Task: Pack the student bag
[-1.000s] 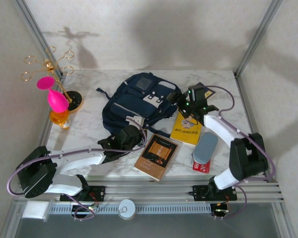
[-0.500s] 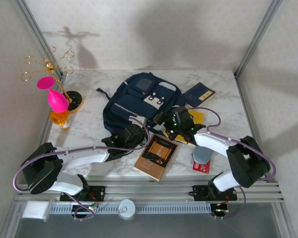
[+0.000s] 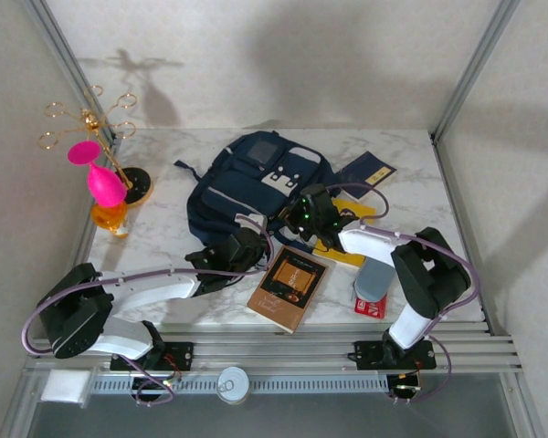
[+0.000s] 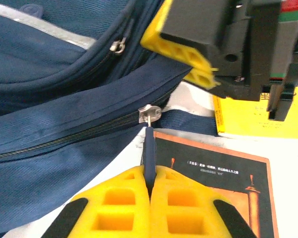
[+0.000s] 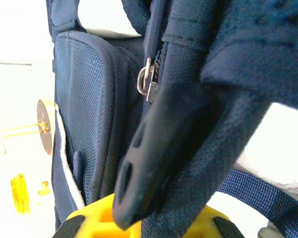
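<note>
Student bag [image 3: 247, 187] gripped at two points; both pincers closed.

Writing: the brown book [image 4: 213, 178] and the yellow book [image 4: 258, 116] carry cover text too small to read, and no brand is legible on the bag. The bag is navy fabric with white-grey patches near the top, a thin light stripe across the front pocket and dark straps. It lies just beyond the left pincer [image 4: 150, 173], whose yellow fingers are pressed together on the dark zip pull [image 4: 149, 148] of the bag's near edge. The right pincer [image 3: 303, 217] is at the bag's right side, clamped on a fold of its fabric beside a metal zip slider [image 5: 148, 79].
</note>
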Controlling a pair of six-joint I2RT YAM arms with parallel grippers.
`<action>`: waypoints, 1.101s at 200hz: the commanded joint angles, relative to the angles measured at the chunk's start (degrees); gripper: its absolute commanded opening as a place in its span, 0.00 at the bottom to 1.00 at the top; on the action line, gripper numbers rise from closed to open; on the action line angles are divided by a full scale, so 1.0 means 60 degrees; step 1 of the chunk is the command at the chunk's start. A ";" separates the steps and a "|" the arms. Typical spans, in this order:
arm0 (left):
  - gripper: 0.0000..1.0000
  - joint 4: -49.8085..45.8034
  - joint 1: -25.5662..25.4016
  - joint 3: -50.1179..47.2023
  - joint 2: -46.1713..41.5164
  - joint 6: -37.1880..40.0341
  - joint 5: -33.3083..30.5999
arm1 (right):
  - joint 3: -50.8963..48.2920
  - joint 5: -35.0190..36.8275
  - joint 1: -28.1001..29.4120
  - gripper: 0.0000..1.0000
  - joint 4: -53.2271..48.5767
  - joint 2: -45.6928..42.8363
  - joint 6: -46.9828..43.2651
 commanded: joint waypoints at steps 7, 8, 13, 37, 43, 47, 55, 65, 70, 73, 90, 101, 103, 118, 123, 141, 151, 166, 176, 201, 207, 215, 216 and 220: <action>0.00 -0.1322 0.0170 -0.0018 -0.0633 -0.0368 -0.0802 | 0.0600 -0.0971 -0.1022 0.00 -0.0044 -0.0644 -0.2136; 0.00 -0.1319 0.0182 -0.0062 -0.0647 -0.0364 -0.0803 | 0.0617 -0.1025 -0.1066 0.00 -0.0055 -0.0645 -0.2209; 0.00 -0.1316 0.0252 -0.0241 -0.0790 -0.0346 -0.0786 | 0.0688 -0.1338 -0.1270 0.00 -0.0087 -0.0621 -0.2575; 0.00 -0.1519 0.0825 -0.0788 -0.1246 -0.0265 -0.0541 | 0.1290 -0.2803 -0.2274 0.00 -0.0742 -0.0155 -0.3981; 0.00 -0.1610 0.0965 -0.0826 -0.1335 -0.0236 -0.0533 | 0.1475 -0.2964 -0.2434 0.00 -0.0960 0.0001 -0.4234; 0.00 -0.1643 0.1056 -0.0851 -0.1380 -0.0217 -0.0512 | 0.1604 -0.3000 -0.2495 0.00 -0.1136 0.0086 -0.4347; 0.00 -0.1653 0.1198 -0.0867 -0.1457 -0.0160 -0.0398 | 0.1843 -0.2978 -0.2555 0.01 -0.1392 0.0243 -0.4523; 0.00 -0.1536 0.1275 -0.0852 -0.1521 -0.0047 -0.0199 | 0.1980 -0.3021 -0.2532 0.04 -0.1399 0.0359 -0.4554; 0.00 -0.1429 0.1278 -0.0838 -0.1538 0.0020 -0.0058 | 0.1981 -0.3094 -0.2519 0.10 -0.1299 0.0383 -0.4494; 0.00 -0.1345 0.1279 -0.0827 -0.1540 0.0054 0.0018 | 0.1971 -0.3140 -0.2516 0.16 -0.1274 0.0392 -0.4435; 0.00 -0.0872 0.1279 -0.0795 -0.1519 0.0077 0.0368 | 0.2045 -0.2980 -0.2477 0.41 -0.1585 0.0387 -0.4208; 0.00 -0.0647 0.1279 -0.0739 -0.1475 0.0037 0.0474 | 0.2110 -0.2611 -0.2428 0.55 -0.2187 0.0247 -0.4179; 0.00 -0.0611 0.1286 -0.0725 -0.1462 0.0018 0.0482 | 0.2113 -0.2509 -0.2417 0.57 -0.2314 0.0203 -0.4174; 0.00 -0.0404 0.1279 -0.0593 -0.1346 -0.0051 0.0603 | 0.1950 -0.1465 -0.2276 0.69 -0.3279 -0.0261 -0.4010; 0.00 -0.0369 0.1278 -0.0556 -0.1302 -0.0052 0.0657 | 0.1809 -0.1198 -0.2234 0.72 -0.3508 -0.0435 -0.3850; 0.00 -0.0318 0.1264 -0.0391 -0.1125 -0.0071 0.0775 | 0.0815 -0.1067 -0.1949 0.84 -0.3329 -0.1236 -0.3006; 0.00 -0.0264 0.1264 -0.0355 -0.1040 -0.0058 0.0777 | 0.0063 -0.1642 -0.1801 0.89 -0.2629 -0.1557 -0.2372; 0.00 -0.0225 0.1264 -0.0316 -0.0934 -0.0002 0.0753 | -0.0799 -0.1812 -0.1511 0.92 -0.1906 -0.1967 -0.1318; 0.00 -0.0217 0.1264 -0.0323 -0.0899 0.0020 0.0759 | -0.1206 -0.1419 -0.1134 0.94 -0.1552 -0.2224 -0.0605; 0.00 -0.0116 0.1255 -0.0337 -0.0881 0.0101 0.0942 | -0.1412 -0.1025 -0.0249 0.99 -0.0242 -0.1902 0.0956; 0.00 -0.0078 0.1250 -0.0339 -0.0883 0.0130 0.0964 | -0.1301 -0.1021 -0.0122 0.99 0.0021 -0.1628 0.1185; 0.00 -0.0035 0.1250 -0.0354 -0.0881 0.0199 0.1035 | -0.1121 -0.0893 0.0044 0.99 0.0306 -0.1286 0.1445; 0.00 -0.0031 0.1250 -0.0354 -0.0881 0.0213 0.1046 | -0.1100 -0.0862 0.0068 0.99 0.0332 -0.1252 0.1471; 0.00 -0.0021 0.1246 -0.0354 -0.0883 0.0256 0.1068 | -0.1004 -0.0708 0.0156 0.99 0.0394 -0.1108 0.1567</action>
